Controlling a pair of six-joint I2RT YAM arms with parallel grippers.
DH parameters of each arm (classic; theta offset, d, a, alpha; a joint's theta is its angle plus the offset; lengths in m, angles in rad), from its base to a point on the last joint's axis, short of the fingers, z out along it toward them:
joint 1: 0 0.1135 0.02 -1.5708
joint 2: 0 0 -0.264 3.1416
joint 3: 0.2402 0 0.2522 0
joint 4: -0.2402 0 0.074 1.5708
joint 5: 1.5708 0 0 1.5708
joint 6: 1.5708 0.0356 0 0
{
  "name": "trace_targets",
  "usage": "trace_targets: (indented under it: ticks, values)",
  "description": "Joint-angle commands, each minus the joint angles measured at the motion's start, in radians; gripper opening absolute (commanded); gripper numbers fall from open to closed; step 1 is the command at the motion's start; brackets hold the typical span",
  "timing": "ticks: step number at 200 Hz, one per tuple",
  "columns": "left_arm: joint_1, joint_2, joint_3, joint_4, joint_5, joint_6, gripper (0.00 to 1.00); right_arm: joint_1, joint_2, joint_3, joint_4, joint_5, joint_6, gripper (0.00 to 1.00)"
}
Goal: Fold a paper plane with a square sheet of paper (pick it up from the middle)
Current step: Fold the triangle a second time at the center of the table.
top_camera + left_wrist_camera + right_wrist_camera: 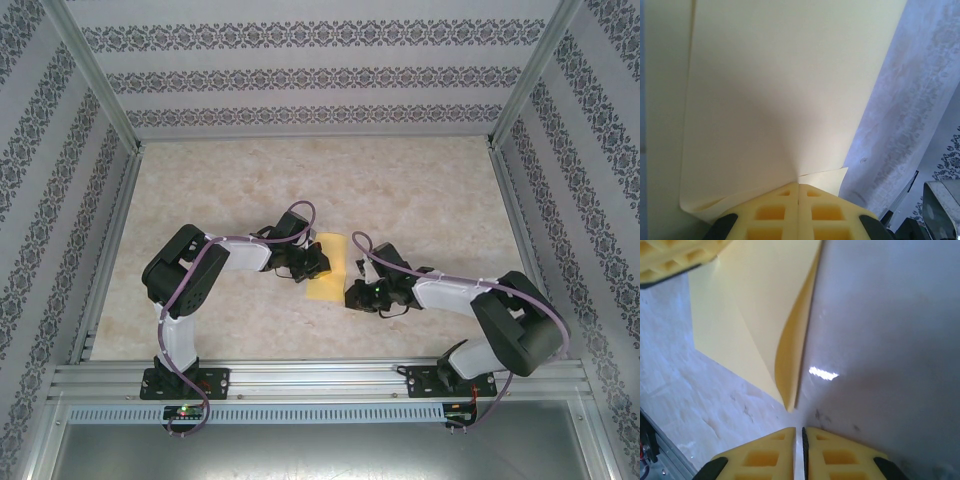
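Note:
The square sheet of paper lies folded into a narrow yellow rectangle at the middle of the table. My left gripper is at its left edge, shut on the paper. In the left wrist view the sheet creases toward the pinched tips of that gripper, and a lower layer sticks out on the right. My right gripper is low at the sheet's near right corner. In the right wrist view that gripper is shut with only a slit between its jaws and holds nothing. The paper's lifted corner is just ahead of it.
The marble tabletop has free room behind and on both sides of the paper. An aluminium rail runs along the near edge. Patterned walls enclose the table. The left fingers show at the top left of the right wrist view.

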Motion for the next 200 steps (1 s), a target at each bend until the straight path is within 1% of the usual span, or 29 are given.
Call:
trace_targets:
  ticks: [1,25,40,65,79,103,129,148,175,200]
  values:
    - [0.010,0.047,-0.033,-0.084,-0.062,0.008,0.00,0.008,-0.056,0.056,-0.072,0.025,-0.001,0.13]
    - [0.010,0.044,-0.033,-0.083,-0.064,0.009,0.00,0.008,-0.052,0.092,-0.011,0.018,0.020,0.12]
    - [0.010,0.044,-0.035,-0.080,-0.062,0.008,0.00,0.011,0.015,0.128,0.050,-0.018,0.040,0.12]
    - [0.010,0.041,-0.030,-0.084,-0.060,0.012,0.00,0.027,0.119,0.182,0.097,-0.019,0.049,0.12]
    - [0.010,0.041,-0.028,-0.090,-0.060,0.016,0.00,0.023,0.167,0.187,0.089,0.006,0.051,0.11]
    - [0.010,0.035,-0.029,-0.090,-0.062,0.018,0.00,0.016,0.238,0.154,0.088,0.003,0.039,0.11]
    - [0.010,0.028,-0.025,-0.090,-0.061,0.032,0.00,0.014,0.259,0.096,0.089,0.019,0.039,0.10]
    - [0.010,0.007,-0.015,-0.093,-0.060,0.055,0.02,0.011,0.265,0.068,0.117,0.009,0.053,0.09]
    - [0.010,-0.062,-0.012,-0.102,-0.065,0.098,0.09,0.009,0.253,0.063,0.129,0.011,0.058,0.09]
    - [0.005,-0.076,-0.023,-0.068,-0.026,0.080,0.10,0.008,0.256,0.074,0.134,0.008,0.060,0.08]
